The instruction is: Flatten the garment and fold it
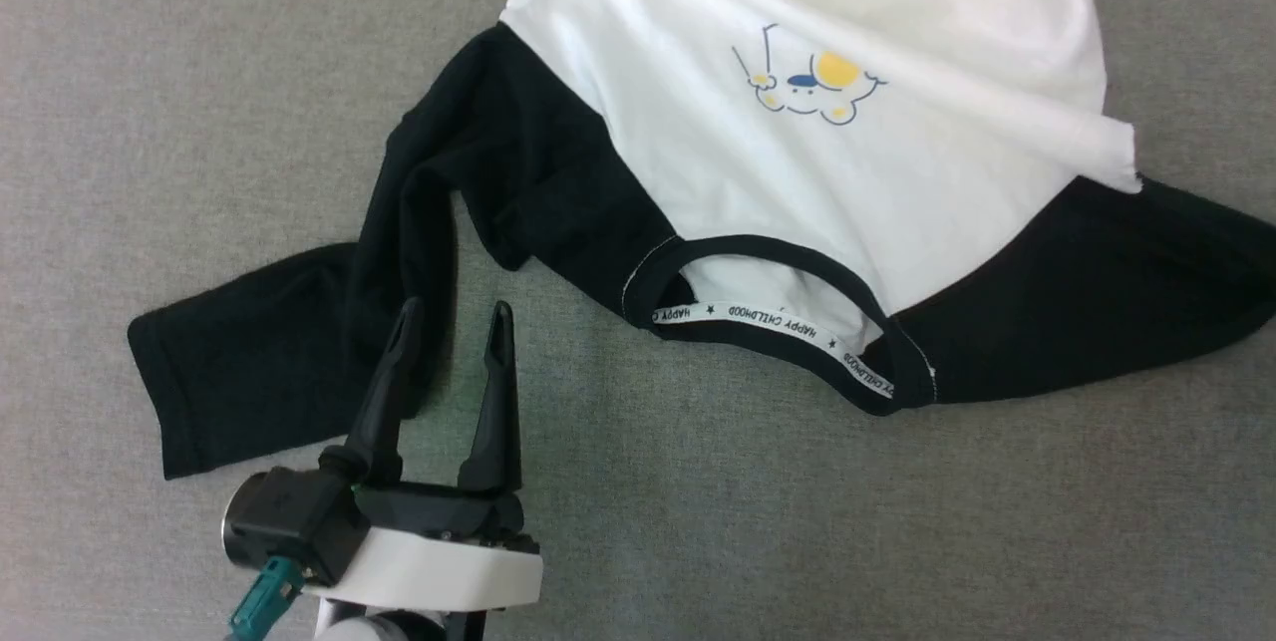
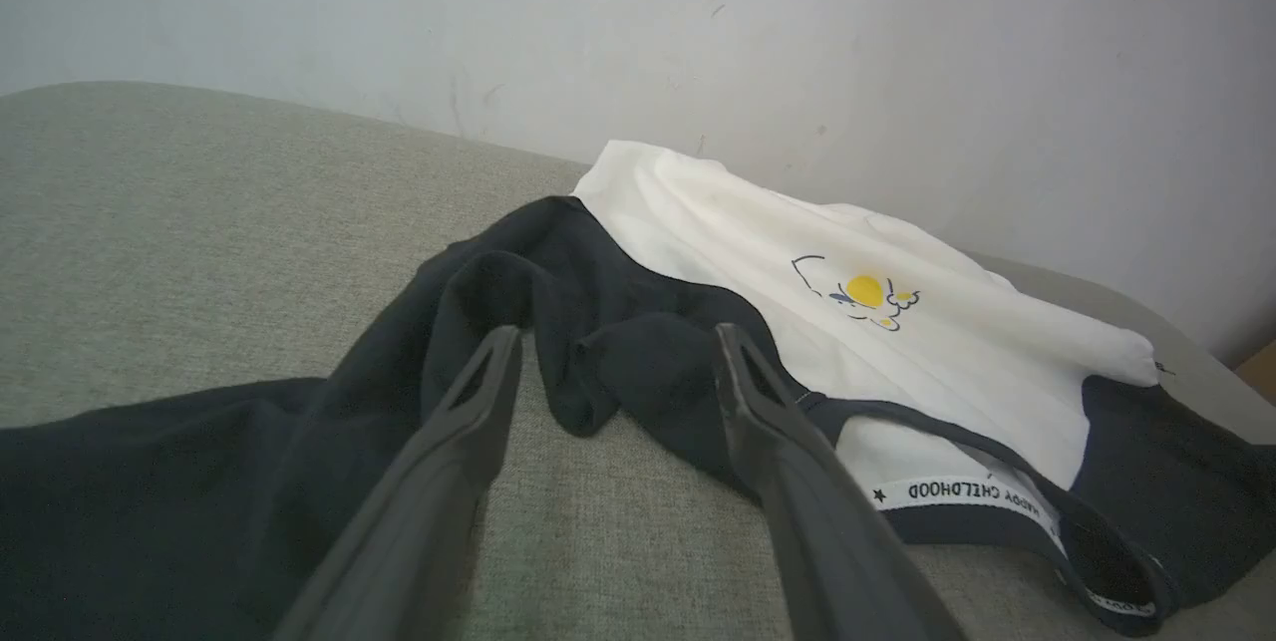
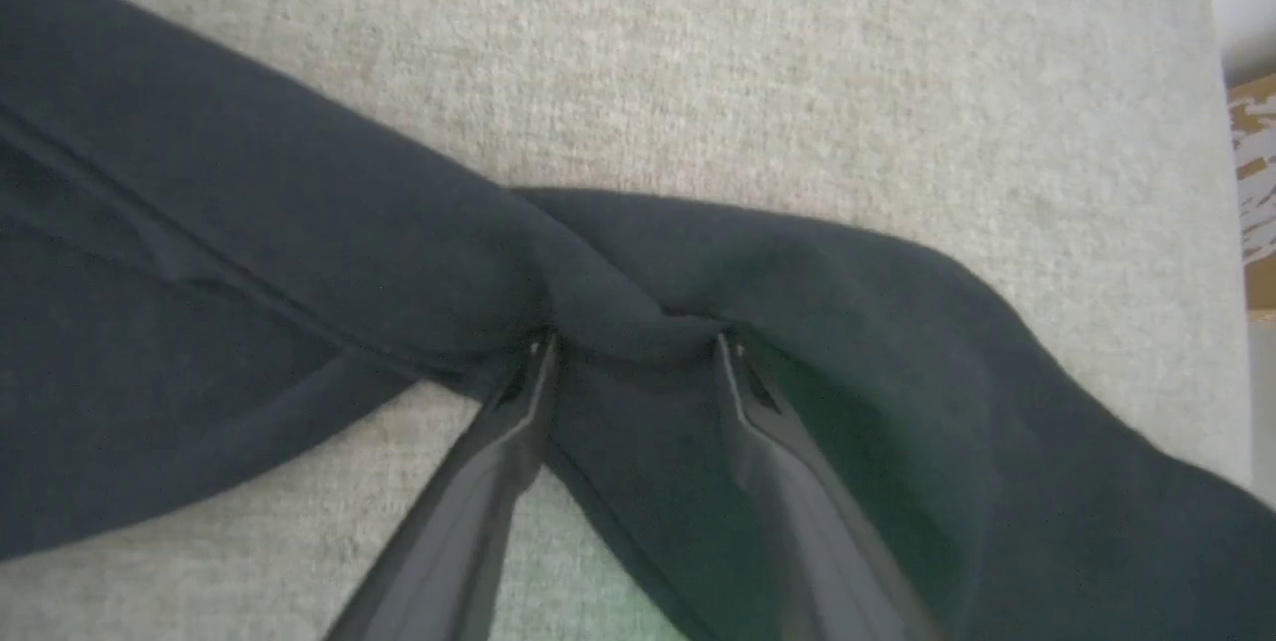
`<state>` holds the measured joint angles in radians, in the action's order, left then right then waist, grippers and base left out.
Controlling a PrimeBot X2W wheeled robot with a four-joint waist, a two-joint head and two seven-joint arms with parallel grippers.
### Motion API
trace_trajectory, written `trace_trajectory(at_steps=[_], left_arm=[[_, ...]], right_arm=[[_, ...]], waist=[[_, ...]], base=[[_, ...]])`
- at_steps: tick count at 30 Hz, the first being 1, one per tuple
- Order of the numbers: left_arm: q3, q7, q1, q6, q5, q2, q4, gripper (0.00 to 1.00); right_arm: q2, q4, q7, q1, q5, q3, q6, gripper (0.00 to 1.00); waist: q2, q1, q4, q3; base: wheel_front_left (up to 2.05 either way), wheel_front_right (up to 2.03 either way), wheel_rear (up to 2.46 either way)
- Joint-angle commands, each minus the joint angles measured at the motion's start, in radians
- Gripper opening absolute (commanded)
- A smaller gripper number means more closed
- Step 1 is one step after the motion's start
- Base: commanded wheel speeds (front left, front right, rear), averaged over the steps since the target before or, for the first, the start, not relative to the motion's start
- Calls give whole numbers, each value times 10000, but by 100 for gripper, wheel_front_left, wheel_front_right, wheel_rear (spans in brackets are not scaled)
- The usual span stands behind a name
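Shirt (image 1: 797, 172) rumpled on tabletop (image 1: 797, 521) | we hold left gripper (image 1: 454, 312) released beside twisted sleeve (image 1: 399, 242) | right gripper (image 3: 633, 342) spread astride other sleeve (image 3: 299, 252), unclamped, likely to tug it flat

The left gripper (image 1: 454, 322) sits at the lower left of the head view. Its two long dark fingers (image 1: 384, 392) point up the frame, leaning slightly right, and are spread well apart. Below them are a black base and a white wrist housing (image 1: 439, 571) with a teal connector (image 1: 261, 599) at its side. In the left wrist view the same gripper (image 2: 615, 342) stands wide. The right gripper (image 3: 633, 347) also has its fingers apart, both tips pressed into the garment (image 3: 249, 252).
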<state>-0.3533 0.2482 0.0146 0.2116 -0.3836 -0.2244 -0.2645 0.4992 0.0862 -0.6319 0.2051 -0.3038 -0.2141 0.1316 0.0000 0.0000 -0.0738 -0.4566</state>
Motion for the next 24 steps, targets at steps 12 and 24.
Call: trace_trajectory(at_steps=[12, 24], left_arm=[[-219, 65, 339, -115, 12, 164, -71, 100], [-695, 110, 963, -561, -39, 725, 476, 100]], right_arm=[[2304, -1139, 160, 2315, -400, 461, -9, 0], [3797, 698, -86, 5109, 332, 2505, -9, 39]], waist=[[0, 0, -333, -297], [0, 0, -1417, -992]], base=[[0, 0, 0], [0, 0, 0]])
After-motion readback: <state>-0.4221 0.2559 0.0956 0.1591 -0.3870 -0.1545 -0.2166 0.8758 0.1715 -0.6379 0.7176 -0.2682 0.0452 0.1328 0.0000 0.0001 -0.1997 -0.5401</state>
